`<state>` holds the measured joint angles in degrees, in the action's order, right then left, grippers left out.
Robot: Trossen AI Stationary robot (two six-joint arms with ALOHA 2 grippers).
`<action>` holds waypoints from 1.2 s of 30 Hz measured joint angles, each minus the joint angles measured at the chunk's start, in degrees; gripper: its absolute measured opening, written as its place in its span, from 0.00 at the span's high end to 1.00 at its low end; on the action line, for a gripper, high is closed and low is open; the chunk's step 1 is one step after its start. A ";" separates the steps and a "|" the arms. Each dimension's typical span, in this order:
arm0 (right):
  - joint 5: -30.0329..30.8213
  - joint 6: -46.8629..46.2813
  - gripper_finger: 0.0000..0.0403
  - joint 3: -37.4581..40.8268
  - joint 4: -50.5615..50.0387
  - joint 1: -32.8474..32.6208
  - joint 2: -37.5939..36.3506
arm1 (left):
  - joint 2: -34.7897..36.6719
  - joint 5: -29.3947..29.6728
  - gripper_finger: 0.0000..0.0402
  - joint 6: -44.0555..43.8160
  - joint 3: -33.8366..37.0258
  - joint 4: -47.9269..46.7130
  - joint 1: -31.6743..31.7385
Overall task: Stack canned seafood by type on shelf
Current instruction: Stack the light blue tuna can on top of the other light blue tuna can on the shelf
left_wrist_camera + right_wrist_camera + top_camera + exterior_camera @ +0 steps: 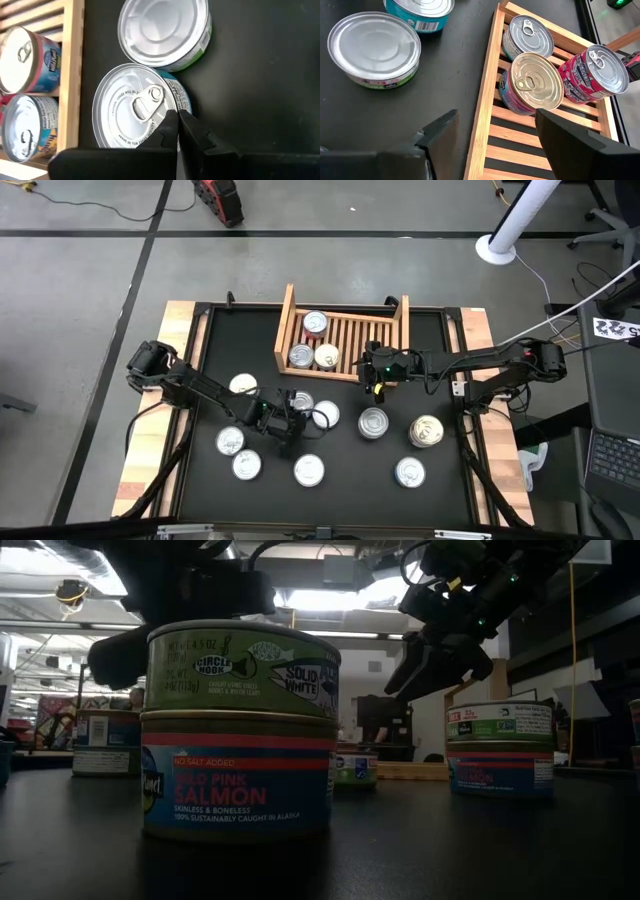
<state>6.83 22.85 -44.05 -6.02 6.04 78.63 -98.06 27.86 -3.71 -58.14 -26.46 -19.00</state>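
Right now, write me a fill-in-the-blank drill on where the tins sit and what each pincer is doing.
1. The number of tins inside the wooden shelf is ____.
2. The left pincer, over a pull-tab tin on the black mat, has its fingers ____.
3. The right pincer hovers at the shelf's edge with its fingers ____.
4. In the low view, a green-labelled tin sits stacked on a tin labelled ____.

Missing words: four; shut; open; salmon

Black table point(455, 480) carries loose tins point(309, 470); wooden shelf point(289, 320) holds four.
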 joint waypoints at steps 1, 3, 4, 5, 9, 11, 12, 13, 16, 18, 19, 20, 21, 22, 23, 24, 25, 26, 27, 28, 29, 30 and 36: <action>0.00 0.00 0.35 0.00 0.00 0.00 0.00 | 0.00 0.37 1.00 0.29 -0.20 0.00 0.03; 0.00 0.00 0.35 0.00 0.00 -0.02 0.00 | 0.00 1.36 1.00 1.00 -0.72 -0.09 0.27; 0.00 0.00 0.35 0.00 0.00 -0.02 0.00 | 0.00 1.90 1.00 1.36 -1.04 -0.09 0.41; 0.00 0.00 0.35 0.00 0.00 -0.02 0.00 | 0.00 2.27 1.00 1.96 -1.35 -0.07 0.67; 0.00 0.00 0.35 0.00 -0.01 -0.01 0.00 | 0.00 2.47 1.00 3.35 -2.48 -0.10 1.79; 0.00 0.00 0.35 0.00 0.00 0.00 0.00 | 0.00 2.81 1.00 4.10 -2.94 -0.11 2.49; 0.00 0.00 0.35 0.00 0.00 0.00 0.00 | 0.00 3.24 1.00 4.46 -3.13 -0.08 2.86; 0.00 0.00 0.35 0.00 0.00 0.00 0.00 | 0.02 3.76 1.00 4.89 -3.27 -0.09 3.30; 0.00 0.00 0.35 0.00 0.00 0.00 0.00 | 0.02 4.58 1.00 5.89 -3.67 -0.18 4.62; 0.00 0.02 0.35 0.00 0.00 -0.01 0.00 | 0.04 4.60 1.00 6.40 -3.73 -0.17 5.68; 0.00 0.00 0.35 0.00 0.00 -0.01 0.00 | 0.04 4.60 1.00 6.79 -3.73 -0.21 6.25; 0.00 0.00 0.35 0.00 0.00 -0.02 0.00 | 0.04 4.59 1.00 7.09 -3.73 -0.24 6.82; 0.00 0.00 0.35 0.00 0.00 -0.02 0.00 | 0.04 4.60 1.00 7.39 -3.73 -0.22 7.39; 0.00 0.02 0.35 0.00 -0.02 0.00 0.00 | 0.04 4.60 1.00 7.66 -3.73 -0.22 8.03; 0.00 0.00 0.35 0.00 0.00 0.00 0.00 | 0.07 4.60 1.00 7.83 -3.73 -0.22 8.64; 0.00 0.00 0.35 0.00 0.00 -0.01 0.00 | 0.07 4.60 1.00 7.85 -3.73 -0.22 9.24; 0.00 0.00 0.35 0.00 0.00 -0.02 0.00 | 0.07 4.60 1.00 7.91 -3.73 -0.22 9.86; 0.00 0.00 0.35 0.00 0.00 -0.02 0.00 | 0.07 4.60 1.00 8.22 -3.73 -0.23 10.42; 0.00 0.00 0.35 0.00 0.00 -0.01 0.00 | 0.07 4.62 1.00 8.67 -3.73 -0.22 10.97; 0.00 0.00 0.35 0.00 0.00 -0.02 0.02 | 0.07 4.62 1.00 9.19 -3.73 -0.22 11.49; 0.00 0.01 0.35 0.00 0.00 -0.01 0.00 | 0.07 4.60 1.00 9.64 -3.73 -0.23 12.05; 0.00 0.00 0.35 0.00 0.00 -0.01 0.00 | 0.07 4.60 1.00 9.90 -3.73 -0.25 12.62; 0.00 0.01 0.35 0.00 0.00 -0.02 0.00 | 0.07 4.62 1.00 10.13 -3.73 -1.68 16.10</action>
<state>6.83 22.86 -44.05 -6.02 6.03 78.63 -98.00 32.48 6.42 -61.87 -28.14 -2.90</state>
